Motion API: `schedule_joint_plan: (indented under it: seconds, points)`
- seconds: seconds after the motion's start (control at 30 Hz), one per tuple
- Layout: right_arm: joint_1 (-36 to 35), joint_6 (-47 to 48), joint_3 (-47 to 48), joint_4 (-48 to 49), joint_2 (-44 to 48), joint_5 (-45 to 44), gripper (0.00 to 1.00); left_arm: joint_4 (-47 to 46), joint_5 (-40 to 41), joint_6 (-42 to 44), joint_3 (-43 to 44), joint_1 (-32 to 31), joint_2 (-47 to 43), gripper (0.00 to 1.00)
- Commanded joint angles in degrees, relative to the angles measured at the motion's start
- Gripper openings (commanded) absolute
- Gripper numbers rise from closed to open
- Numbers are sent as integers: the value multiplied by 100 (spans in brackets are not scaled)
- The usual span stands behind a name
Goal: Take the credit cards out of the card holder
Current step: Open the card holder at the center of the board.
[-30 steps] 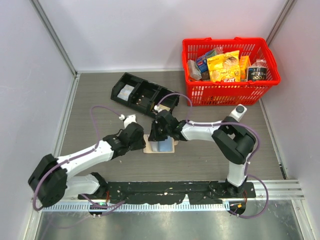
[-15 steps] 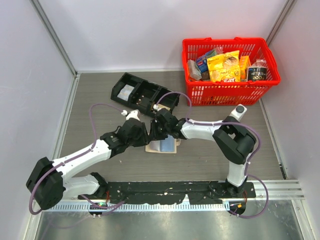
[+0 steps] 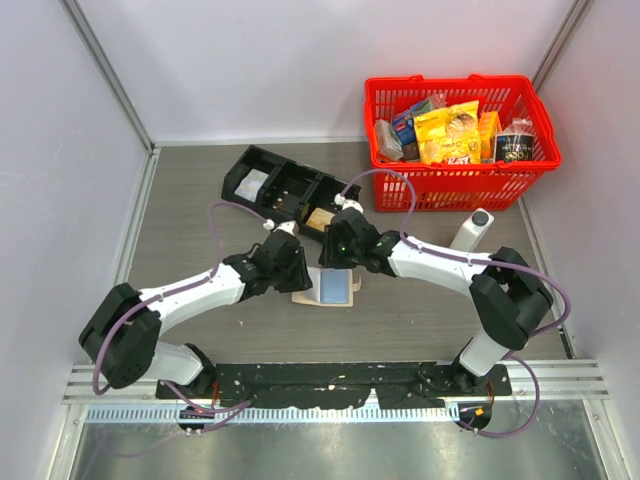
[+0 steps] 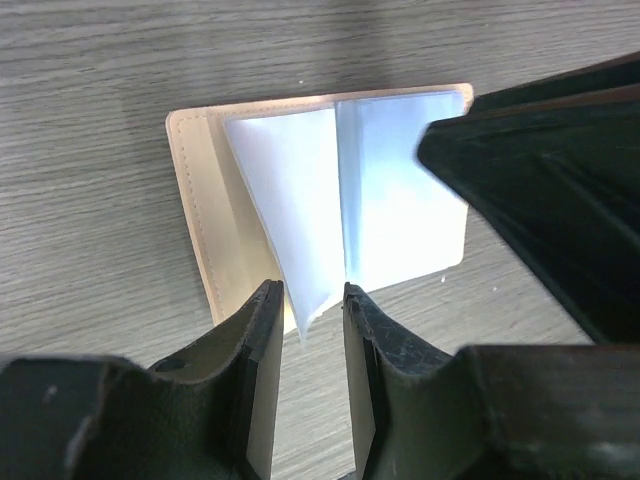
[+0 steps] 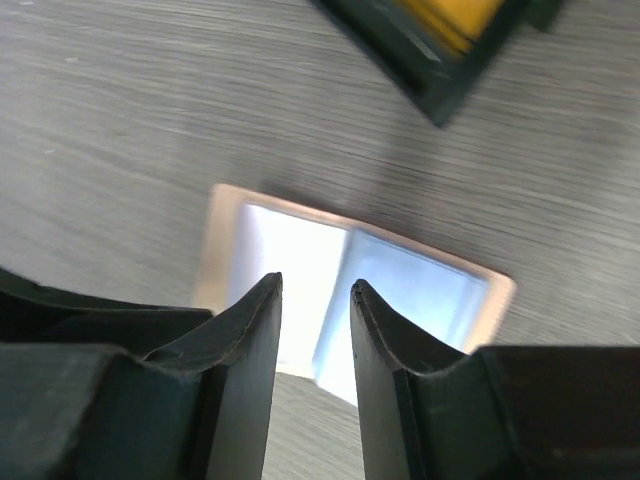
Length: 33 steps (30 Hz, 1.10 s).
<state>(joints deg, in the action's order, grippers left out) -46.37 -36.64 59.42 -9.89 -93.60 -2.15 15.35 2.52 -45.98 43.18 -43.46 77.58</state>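
The card holder (image 3: 326, 289) lies open on the table, tan rim (image 4: 192, 215) outward and pale blue inner leaves up. One leaf (image 4: 285, 220) stands raised. Its lower corner hangs in the gap between the fingertips of my left gripper (image 4: 310, 300), which is open and not pinching it. My right gripper (image 5: 315, 290) hovers open over the card holder's (image 5: 420, 290) middle fold with nothing between its fingers. Its black body (image 4: 545, 200) covers only the right page's outer edge in the left wrist view. No credit cards show apart from the leaves; what the pockets hold is hidden.
A black three-compartment tray (image 3: 262, 153) with flat packets lies just beyond the card holder, and its corner (image 5: 440, 75) shows in the right wrist view. A red basket (image 3: 452, 190) full of snack packs stands at the back right. Grey walls close in the left and right sides.
The right gripper has opened and drawn back from the card holder toward the tray. The left gripper has moved right, up to the card holder's left edge, where a leaf now stands raised.
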Motion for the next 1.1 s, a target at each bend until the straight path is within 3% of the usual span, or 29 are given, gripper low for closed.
schedule_joint_plan:
  seconds: [0.0,0.23,0.67,1.07]
  points:
    - [23,-168,-237,-531,281,-733,39,-121,-147,124,235,22,292,33]
    - [23,-264,-290,-795,194,-796,40,477,345,159,305,48,697,28]
    - [23,-194,-299,-672,-202,-418,40,504,424,63,173,57,1022,15]
    - [23,-194,-255,-584,-466,-40,39,372,310,1,77,57,1049,14]
